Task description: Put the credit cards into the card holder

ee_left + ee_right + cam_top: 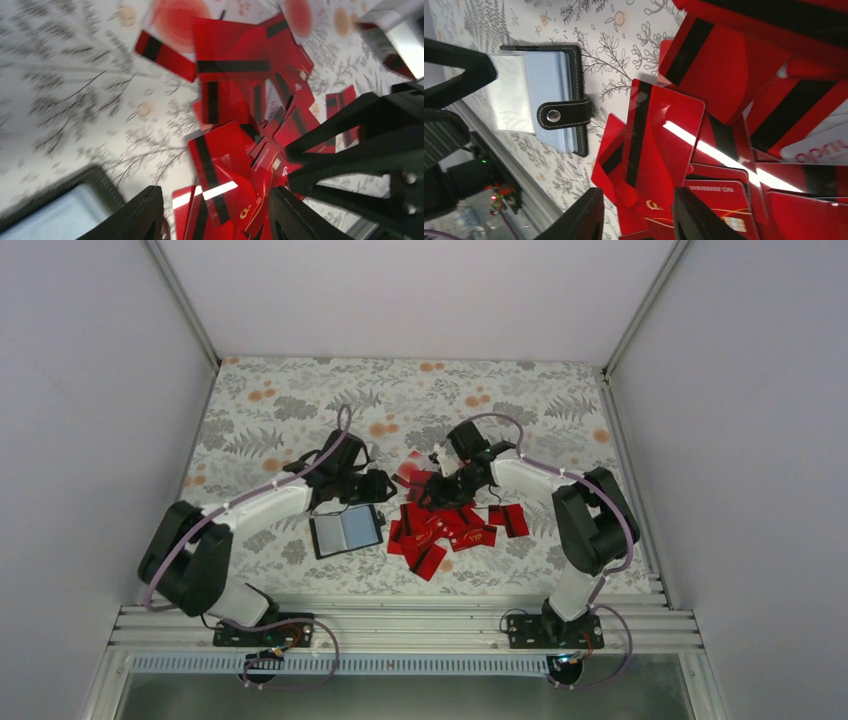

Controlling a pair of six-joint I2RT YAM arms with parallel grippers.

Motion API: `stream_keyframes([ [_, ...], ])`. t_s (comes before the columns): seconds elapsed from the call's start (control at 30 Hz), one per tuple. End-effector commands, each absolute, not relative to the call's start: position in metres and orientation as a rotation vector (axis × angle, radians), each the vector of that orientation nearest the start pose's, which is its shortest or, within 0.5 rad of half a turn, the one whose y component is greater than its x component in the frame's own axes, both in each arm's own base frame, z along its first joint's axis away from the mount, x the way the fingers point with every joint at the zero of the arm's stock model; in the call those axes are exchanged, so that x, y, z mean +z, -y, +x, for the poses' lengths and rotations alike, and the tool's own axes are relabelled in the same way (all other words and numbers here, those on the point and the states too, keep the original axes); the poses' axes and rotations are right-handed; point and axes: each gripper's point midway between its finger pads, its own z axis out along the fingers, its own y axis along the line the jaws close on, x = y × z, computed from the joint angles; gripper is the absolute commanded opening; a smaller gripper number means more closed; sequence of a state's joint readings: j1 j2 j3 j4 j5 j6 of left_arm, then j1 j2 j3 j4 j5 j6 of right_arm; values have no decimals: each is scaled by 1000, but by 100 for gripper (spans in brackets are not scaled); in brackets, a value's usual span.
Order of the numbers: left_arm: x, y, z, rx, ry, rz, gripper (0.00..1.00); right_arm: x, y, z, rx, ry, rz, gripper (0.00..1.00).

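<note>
Lying near you: holder (346,530), open flat by the table (300,575) front edge, just left of the cards (450,525).
Left gripper (216,205): jaws parted above the pile, gripping nothing you can see.
Right gripper (638,200): jaws apart above the pile, holding nothing.
Room: table runs well past the pile.
Blurred: left wrist view.

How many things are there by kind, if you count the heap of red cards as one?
Card holder: 1
Heap of red credit cards: 1, too overlapped to count singly
Robot arms: 2, left arm and right arm
Total: 4
</note>
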State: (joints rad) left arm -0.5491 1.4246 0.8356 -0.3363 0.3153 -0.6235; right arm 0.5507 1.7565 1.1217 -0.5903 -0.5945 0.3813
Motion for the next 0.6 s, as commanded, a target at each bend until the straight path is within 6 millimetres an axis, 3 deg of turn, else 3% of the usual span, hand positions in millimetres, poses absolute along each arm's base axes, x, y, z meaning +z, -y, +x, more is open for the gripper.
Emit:
stream_keyframes([
  [0.0,108,269,291,-984,-2615,251,56,84,-292,263,1221,-2814,-442,33],
  [0.13,97,286,295,-1051,-2651,339,58,77,-292,258,1252,-2822,-430,27],
  [0.33,76,295,303,-1055,-2703,393,58,59,-288,250,1265,-2864,-421,21],
  [0.57,61,292,306,-997,-2748,409,57,37,-282,238,1261,-2912,-402,19],
])
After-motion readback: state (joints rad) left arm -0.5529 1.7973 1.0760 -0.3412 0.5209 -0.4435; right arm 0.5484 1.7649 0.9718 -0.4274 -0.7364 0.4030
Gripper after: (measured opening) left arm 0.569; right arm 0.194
